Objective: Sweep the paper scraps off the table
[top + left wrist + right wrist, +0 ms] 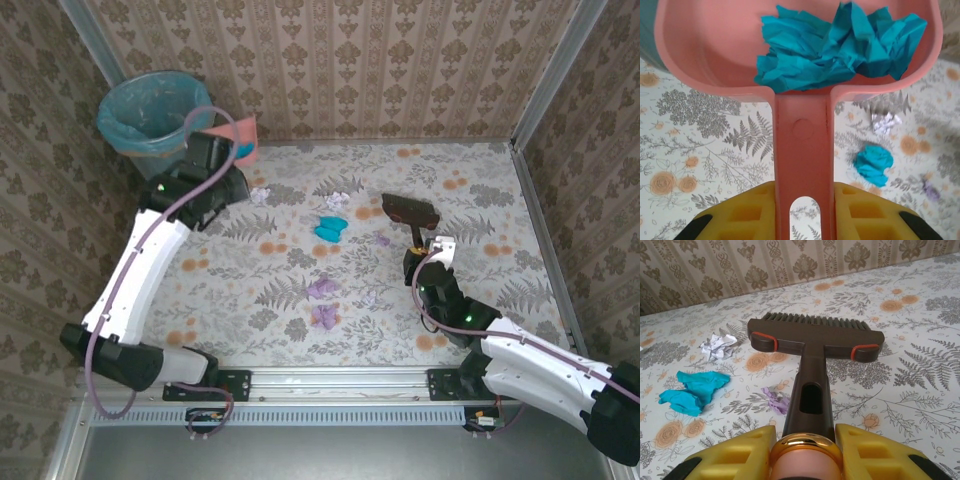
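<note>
Paper scraps, small crumpled wads, are lying scattered over the fern-printed cloth tabletop: two lilac-purple ones nearest the arm bases, a teal one mid-table, and white ones farther back. On the right, the right claw is clamping tight on the handle of a dark brown hand brush, whose bristles are facing the far wall. At the far left, the left claw is squeezing the handle of a pink plastic dustpan. The dustpan is carrying teal wads above the cloth, just beside a round blue bag-lined bin.
</note>
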`<control>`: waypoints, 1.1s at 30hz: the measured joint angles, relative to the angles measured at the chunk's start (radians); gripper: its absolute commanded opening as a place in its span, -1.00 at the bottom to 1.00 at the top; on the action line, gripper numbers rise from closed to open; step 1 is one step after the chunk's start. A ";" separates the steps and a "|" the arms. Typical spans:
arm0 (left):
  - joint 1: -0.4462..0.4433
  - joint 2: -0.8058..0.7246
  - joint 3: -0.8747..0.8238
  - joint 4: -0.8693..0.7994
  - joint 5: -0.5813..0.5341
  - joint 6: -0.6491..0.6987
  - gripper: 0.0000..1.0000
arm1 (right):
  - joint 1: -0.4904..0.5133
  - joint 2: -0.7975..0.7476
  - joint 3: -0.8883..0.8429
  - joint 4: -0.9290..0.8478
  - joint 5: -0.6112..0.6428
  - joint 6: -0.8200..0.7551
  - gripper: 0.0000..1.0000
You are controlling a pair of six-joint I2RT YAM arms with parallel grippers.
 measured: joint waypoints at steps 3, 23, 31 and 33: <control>0.090 0.068 0.108 -0.006 0.061 0.004 -1.00 | 0.000 0.000 -0.001 0.008 0.004 -0.003 -1.00; 0.479 0.425 0.515 0.142 0.578 -0.307 -1.00 | -0.003 -0.012 -0.023 0.047 0.028 -0.071 -1.00; 0.513 0.430 0.382 0.431 0.678 -0.554 -1.00 | -0.007 -0.011 -0.023 0.051 0.031 -0.078 -1.00; 0.519 0.438 0.357 0.493 0.697 -0.614 -1.00 | -0.007 -0.011 -0.023 0.052 0.031 -0.079 -1.00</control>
